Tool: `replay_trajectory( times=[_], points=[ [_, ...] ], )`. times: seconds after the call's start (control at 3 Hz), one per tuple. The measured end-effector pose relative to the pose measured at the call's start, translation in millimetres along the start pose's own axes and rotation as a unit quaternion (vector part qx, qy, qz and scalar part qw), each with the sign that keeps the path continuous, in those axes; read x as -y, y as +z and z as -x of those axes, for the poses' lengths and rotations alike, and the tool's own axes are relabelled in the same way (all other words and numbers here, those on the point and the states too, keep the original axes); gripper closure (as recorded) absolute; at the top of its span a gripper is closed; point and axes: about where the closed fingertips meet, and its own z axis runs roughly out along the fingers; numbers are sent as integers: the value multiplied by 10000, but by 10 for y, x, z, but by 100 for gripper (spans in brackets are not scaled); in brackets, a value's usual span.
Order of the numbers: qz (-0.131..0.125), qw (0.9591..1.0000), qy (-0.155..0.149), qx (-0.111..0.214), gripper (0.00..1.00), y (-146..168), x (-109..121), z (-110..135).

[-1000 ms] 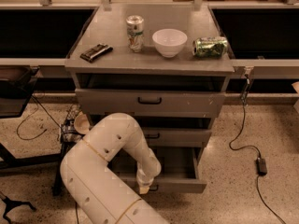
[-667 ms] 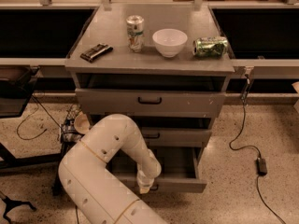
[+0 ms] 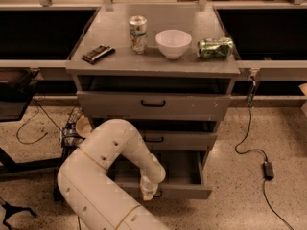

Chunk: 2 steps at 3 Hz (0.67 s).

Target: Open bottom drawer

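A: Where was the gripper (image 3: 148,194)?
B: Low at the front of the desk (image 3: 158,65), right against the front of the bottom drawer (image 3: 184,191), about at its middle.
A: Was it clamped on the handle?
B: I could not tell; the gripper hid that spot.
A: And the drawer itself?
B: It stood pulled well out past the desk's front edge, farther than the 2 drawers above. Its bare grey inside showed to the right of the arm (image 3: 110,152).
A: How did the arm run?
B: It rose from the bottom of the view, bent in front of the desk's front left corner, then dropped to the drawer front.
A: The other drawers?
B: The top drawer (image 3: 201,105) had a dark gap above it, under the desk's front edge, and a black handle at centre. The middle drawer (image 3: 187,140) sat farther back, its handle just right of the arm.
A: What lay on the desk?
B: 4 things. A black bar (image 3: 98,53) lay near the left edge. An upright can (image 3: 137,34) stood farther back, toward the middle, with a white bowl (image 3: 173,43) just right of it. A green can (image 3: 215,48) lay on its side near the right edge.
A: Anything on the floor?
B: A cable (image 3: 249,143) with a power brick (image 3: 268,170), off the desk's right side
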Motion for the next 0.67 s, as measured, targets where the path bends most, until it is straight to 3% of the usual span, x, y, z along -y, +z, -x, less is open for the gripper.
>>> replay_trajectory(
  times=[0.33, 0.67],
  points=[
    [219, 9997, -42, -18, 18, 4, -124, -4],
    [652, 9978, -102, -39, 0, 28, -348, -2]
  ],
)
